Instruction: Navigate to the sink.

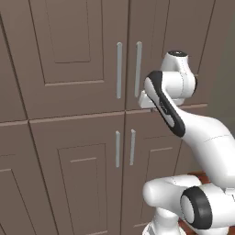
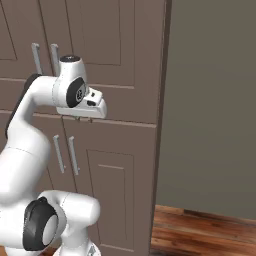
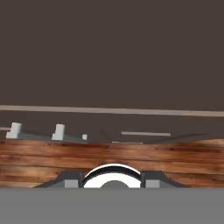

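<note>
Here gripper (image 3: 113, 178) faces brown cabinet doors (image 1: 78, 69)

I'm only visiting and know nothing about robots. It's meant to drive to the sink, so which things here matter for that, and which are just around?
For the job:
- None of these views has the sink in it.

Just around:
- brown cabinet doors
- their silver handles
- grey wall
- wooden floor
</note>
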